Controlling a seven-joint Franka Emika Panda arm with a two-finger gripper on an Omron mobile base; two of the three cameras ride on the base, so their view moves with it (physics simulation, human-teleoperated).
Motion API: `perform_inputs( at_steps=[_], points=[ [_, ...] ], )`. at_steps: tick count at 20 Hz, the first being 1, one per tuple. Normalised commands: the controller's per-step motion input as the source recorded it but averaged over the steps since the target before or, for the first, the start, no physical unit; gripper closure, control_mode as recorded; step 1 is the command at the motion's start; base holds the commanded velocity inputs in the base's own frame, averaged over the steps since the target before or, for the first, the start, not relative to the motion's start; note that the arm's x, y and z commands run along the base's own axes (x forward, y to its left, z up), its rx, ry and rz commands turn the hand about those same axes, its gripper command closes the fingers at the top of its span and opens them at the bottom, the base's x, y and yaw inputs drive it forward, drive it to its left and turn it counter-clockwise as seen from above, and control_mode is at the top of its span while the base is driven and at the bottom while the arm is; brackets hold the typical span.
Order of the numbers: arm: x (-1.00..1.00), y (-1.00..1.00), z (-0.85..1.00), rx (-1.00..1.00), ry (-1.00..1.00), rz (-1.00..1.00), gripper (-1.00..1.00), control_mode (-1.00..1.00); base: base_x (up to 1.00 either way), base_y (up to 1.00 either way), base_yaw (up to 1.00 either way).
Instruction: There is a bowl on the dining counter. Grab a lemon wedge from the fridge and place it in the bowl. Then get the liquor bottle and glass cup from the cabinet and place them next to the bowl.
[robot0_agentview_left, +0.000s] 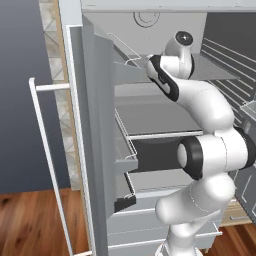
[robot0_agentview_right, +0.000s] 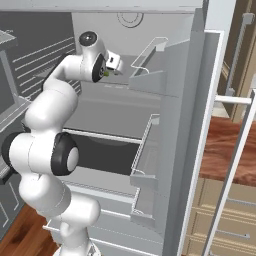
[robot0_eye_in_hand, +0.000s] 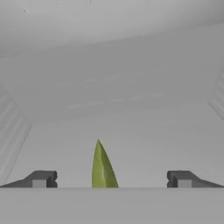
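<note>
The fridge (robot0_agentview_left: 95, 125) stands with both doors swung wide. On its upper shelf (robot0_eye_in_hand: 131, 131) the lemon wedge (robot0_eye_in_hand: 103, 168) lies between the fingers (robot0_eye_in_hand: 112, 179), which are spread fully apart and hold nothing.
</note>
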Motion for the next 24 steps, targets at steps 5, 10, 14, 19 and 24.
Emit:
perform_inputs(
  at_steps=[5,10,14,19,24],
  points=[
    [0.00,0.04,-0.23,0.00,0.00,0.05,-1.00,-1.00,0.00,0.00,0.00],
    [0.00,0.04,-0.23,0.00,0.00,0.02,-1.00,-1.00,0.00,0.00,0.00],
    [0.00,0.02,-0.21,0.00,0.00,0.01,-1.00,-1.00,0.00,0.00,0.00],
    [0.00,0.13,-0.30,0.00,0.00,0.00,-1.00,-1.00,0.00,0.00,0.00],
    [0.00,0.24,-0.29,-0.01,0.00,0.00,1.00,-1.00,0.00,0.00,0.00]
  ],
)
